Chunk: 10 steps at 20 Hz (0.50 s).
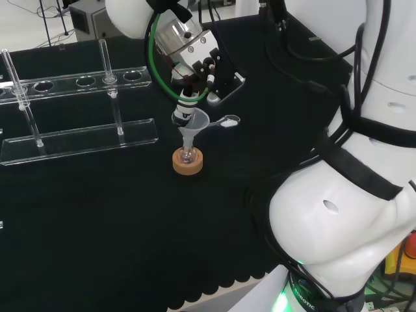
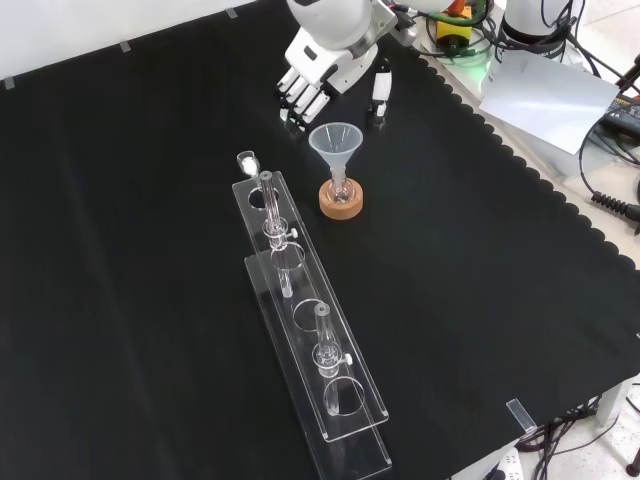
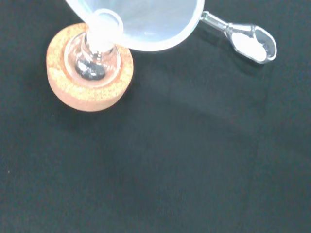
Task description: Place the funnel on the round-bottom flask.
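Now the hand (image 2: 305,88) hangs above the cloth near the top of the front view, its fingers relaxed and a little bent, holding nothing. It is apart from the funnel (image 2: 335,146), with a small gap of bare cloth between the fingertips and the funnel's rim. In the head view the hand (image 1: 188,84) is just above and behind the funnel (image 1: 191,125).

The funnel stands with its stem in the neck of the round-bottom flask (image 2: 341,190), slightly tilted, and the flask sits in a cork ring (image 2: 341,203). In the wrist view the funnel's wide mouth (image 3: 141,22) covers part of the flask (image 3: 92,60) and of the cork ring (image 3: 87,94).

Near the funnel lies a small glass scoop (image 3: 250,42) with white powder in it, apart from the cork ring. In the front view, a long clear rack (image 2: 310,340) with glass tubes starts just left of the cork ring and runs toward the lower edge. To the right of the flask in that view, the black cloth (image 2: 480,250) is open up to its scalloped edge.
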{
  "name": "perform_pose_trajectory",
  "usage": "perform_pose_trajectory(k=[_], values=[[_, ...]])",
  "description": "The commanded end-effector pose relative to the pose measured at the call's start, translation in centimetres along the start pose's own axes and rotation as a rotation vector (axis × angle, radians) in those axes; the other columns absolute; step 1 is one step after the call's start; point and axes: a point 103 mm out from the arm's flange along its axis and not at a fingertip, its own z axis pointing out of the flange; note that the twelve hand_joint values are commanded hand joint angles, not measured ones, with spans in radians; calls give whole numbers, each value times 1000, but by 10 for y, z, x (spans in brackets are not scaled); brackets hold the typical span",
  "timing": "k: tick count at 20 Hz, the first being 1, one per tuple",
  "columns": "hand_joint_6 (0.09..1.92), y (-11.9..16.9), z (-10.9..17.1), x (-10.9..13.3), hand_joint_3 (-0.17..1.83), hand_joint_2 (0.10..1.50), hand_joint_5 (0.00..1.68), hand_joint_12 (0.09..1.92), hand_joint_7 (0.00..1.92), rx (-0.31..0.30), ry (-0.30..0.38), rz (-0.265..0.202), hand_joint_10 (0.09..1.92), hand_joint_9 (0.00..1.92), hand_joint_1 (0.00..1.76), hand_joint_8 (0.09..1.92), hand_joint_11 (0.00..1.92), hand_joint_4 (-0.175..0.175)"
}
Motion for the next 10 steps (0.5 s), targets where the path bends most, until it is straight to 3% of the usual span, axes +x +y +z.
perform_pose_trajectory(k=[1,10], values=[[87,-14,1,-26,-154,887,302,1445,69,-140,63,14,741,275,599,566,130,-72],[87,-3,19,-70,-175,944,434,1395,215,-195,133,52,650,500,683,676,269,-74]])
